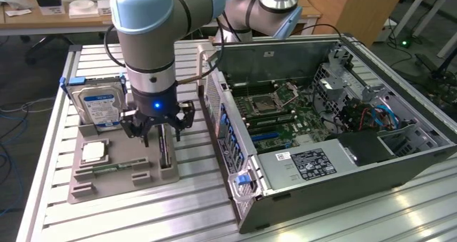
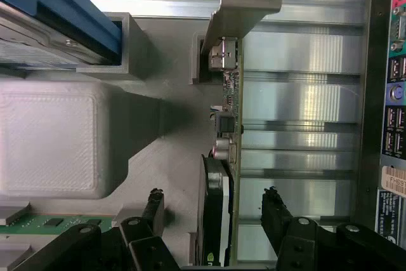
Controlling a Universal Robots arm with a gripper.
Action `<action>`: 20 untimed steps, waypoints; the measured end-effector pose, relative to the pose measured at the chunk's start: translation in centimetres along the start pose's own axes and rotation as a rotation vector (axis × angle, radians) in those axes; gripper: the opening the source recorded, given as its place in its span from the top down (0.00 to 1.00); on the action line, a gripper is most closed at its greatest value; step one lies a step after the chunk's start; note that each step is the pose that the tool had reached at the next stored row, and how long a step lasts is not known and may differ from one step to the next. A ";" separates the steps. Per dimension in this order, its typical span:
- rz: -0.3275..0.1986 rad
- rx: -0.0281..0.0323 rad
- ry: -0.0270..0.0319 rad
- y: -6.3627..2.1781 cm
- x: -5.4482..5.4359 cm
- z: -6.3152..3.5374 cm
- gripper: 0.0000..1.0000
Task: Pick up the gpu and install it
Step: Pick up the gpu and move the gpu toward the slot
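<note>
Gripper: the gripper [image 2: 212, 198] hangs low over the tray, its two fingers [image 2: 152, 204] spread apart, one on each side of the card. In the wrist view neither finger presses on it, and light shows between each finger and the card.
Graphics card: the gpu [image 1: 166, 148] stands on its long edge in a slot along one side of the tray, its metal bracket end away from the gripper and the dark fan face between the fingers.
Tray: a grey moulded tray [image 1: 107, 191] lies flat on the ribbed metal table [image 1: 143, 220] and holds all the loose parts.
Other parts: a green memory stick [image 1: 114, 168] lies in the middle of the tray, a square chip [image 1: 94, 152] sits beside it, and a hard drive [image 1: 100, 105] with a blue-white label stands at the tray's far end.
Computer: the open computer case [image 1: 343, 183] stands just beside the tray, on the card's side, with its motherboard [image 1: 279, 113] exposed.
Progress: early, by my reading. The gripper is lined up around the card, but the card is not yet gripped or lifted and sits fully in its slot. The pick-up itself and the whole fitting into the case remain undone.
</note>
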State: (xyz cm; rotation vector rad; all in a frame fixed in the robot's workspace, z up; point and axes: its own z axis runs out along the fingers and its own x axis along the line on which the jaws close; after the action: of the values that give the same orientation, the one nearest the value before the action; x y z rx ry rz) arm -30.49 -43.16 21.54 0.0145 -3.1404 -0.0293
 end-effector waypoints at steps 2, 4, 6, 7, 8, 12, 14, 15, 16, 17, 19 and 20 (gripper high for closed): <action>0.000 0.0001 0.0002 0.00 0.0 -0.01 0.28; 0.000 0.0001 0.0002 0.00 0.0 -0.01 0.28; 0.000 0.0000 0.0001 0.00 0.0 0.00 0.28; 0.000 0.0000 0.0001 0.00 0.0 0.00 0.28; 0.000 0.0001 0.0002 0.00 0.0 -0.01 0.28; 0.000 0.0001 0.0002 0.00 0.0 -0.01 0.28; 0.000 0.0000 0.0001 0.00 0.0 0.00 0.28; 0.000 0.0000 0.0001 0.00 0.0 0.00 0.28; 0.000 0.0000 0.0001 0.00 0.0 0.00 0.28; 0.000 0.0000 0.0001 0.00 0.0 0.00 0.28; 0.000 0.0000 0.0001 0.00 0.0 0.00 0.28; 0.000 0.0001 0.0002 0.00 0.0 0.00 0.28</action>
State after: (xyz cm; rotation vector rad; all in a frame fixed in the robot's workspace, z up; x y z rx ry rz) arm -30.49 -43.17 21.55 0.0146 -3.1403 -0.0292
